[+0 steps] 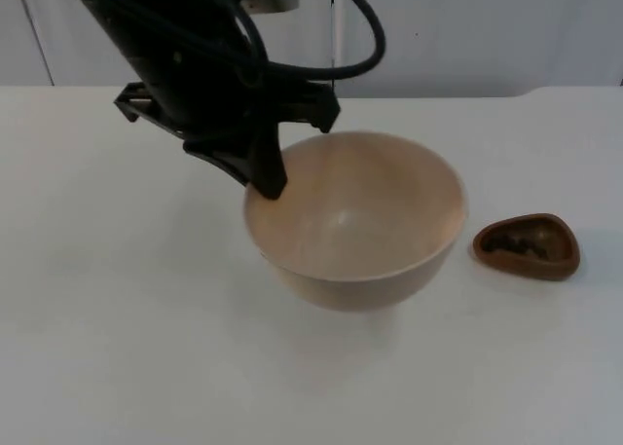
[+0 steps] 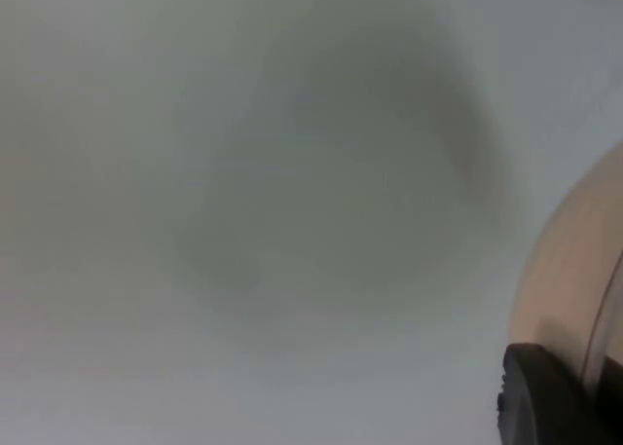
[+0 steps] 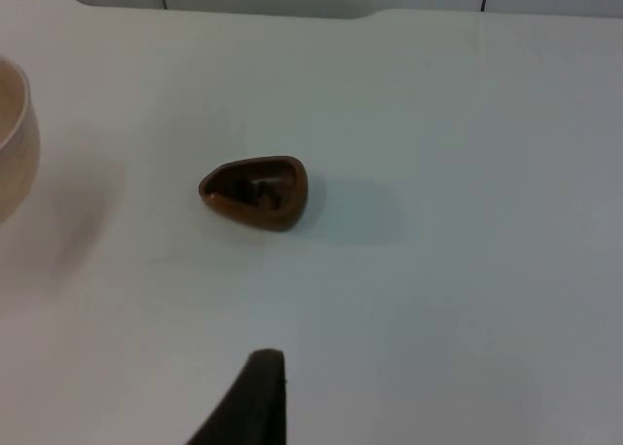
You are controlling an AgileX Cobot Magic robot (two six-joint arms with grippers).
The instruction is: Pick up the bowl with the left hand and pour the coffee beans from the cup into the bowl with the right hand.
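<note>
My left end effector (image 1: 265, 177) pinches the rim of the bowl (image 1: 355, 221) at about ten o'clock, one finger inside and one outside, and judging by the shadow beneath, the bowl hangs well above the surface (image 1: 117, 318). The cup (image 1: 527, 245) sits on the surface at the bowl's three o'clock, near but apart, with dark beans (image 1: 526, 239) inside. My right end effector (image 3: 255, 401) hovers back from the cup at its six o'clock; I cannot tell whether it is spread or pressed together.

The risk I see: a one-sided rim grip lets the bowl swing or slip once beans land in it, and its smooth wall gives little friction. The cup is low and teardrop-shaped, so a careless grasp could tip it and scatter beans.

The bowl is pale, round, deep and matte, perhaps wood or plastic. The cup is glossy brown, thick-rimmed, narrowing to a spout-like end.
</note>
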